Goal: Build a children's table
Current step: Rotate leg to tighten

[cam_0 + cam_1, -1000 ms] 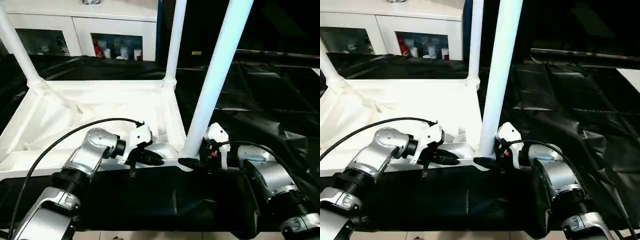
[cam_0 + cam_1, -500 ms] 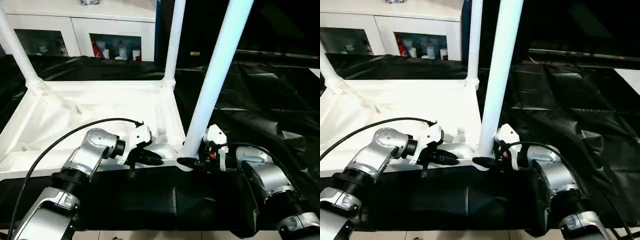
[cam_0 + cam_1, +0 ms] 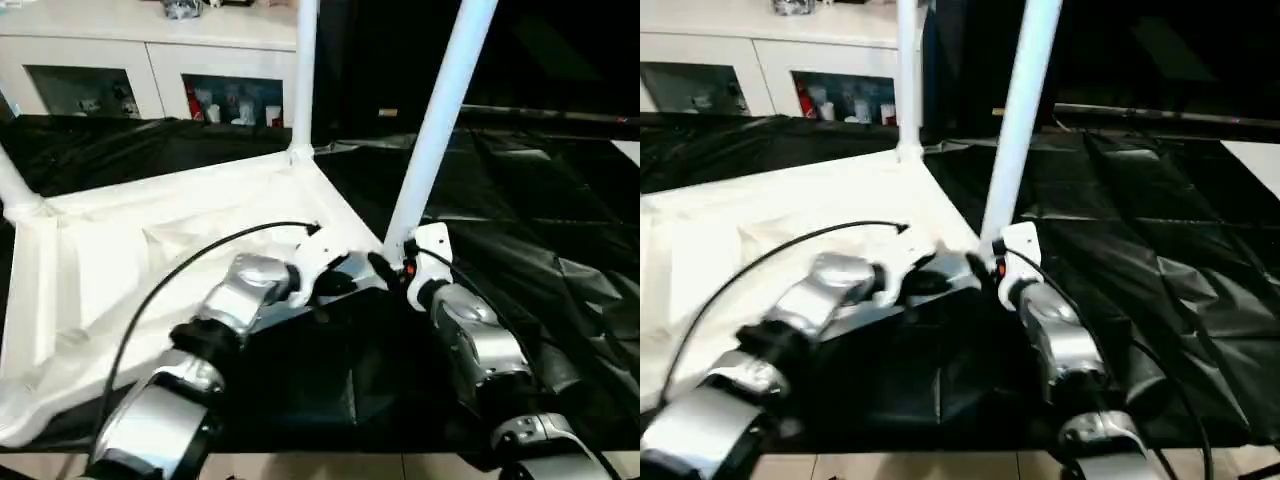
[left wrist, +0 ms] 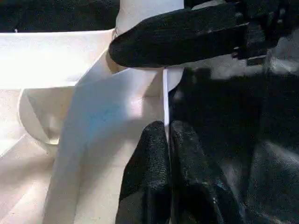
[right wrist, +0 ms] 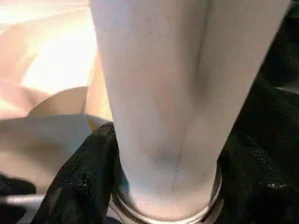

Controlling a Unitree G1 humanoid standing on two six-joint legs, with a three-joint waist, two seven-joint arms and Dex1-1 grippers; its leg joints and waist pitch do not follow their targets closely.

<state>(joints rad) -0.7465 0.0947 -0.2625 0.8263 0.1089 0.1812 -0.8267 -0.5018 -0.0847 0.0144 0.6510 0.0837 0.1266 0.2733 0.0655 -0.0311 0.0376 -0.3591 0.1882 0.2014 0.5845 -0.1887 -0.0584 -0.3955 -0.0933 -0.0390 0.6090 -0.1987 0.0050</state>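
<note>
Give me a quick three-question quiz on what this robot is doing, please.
1. True or false: the tabletop lies underside up.
2. What does the right hand clasp? A) the tabletop's rim B) the near leg, at its base C) nothing
3. How many legs can you see standing up from the tabletop in the head views?
Key: 1 true; 2 B; 3 three.

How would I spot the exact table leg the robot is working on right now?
Find the white tabletop lying upside down on the black-draped table. Several white legs rise from its corners; go to the corner nearest the robot. The leg there leans a little and, unlike the others, has the right hand around its base.
</note>
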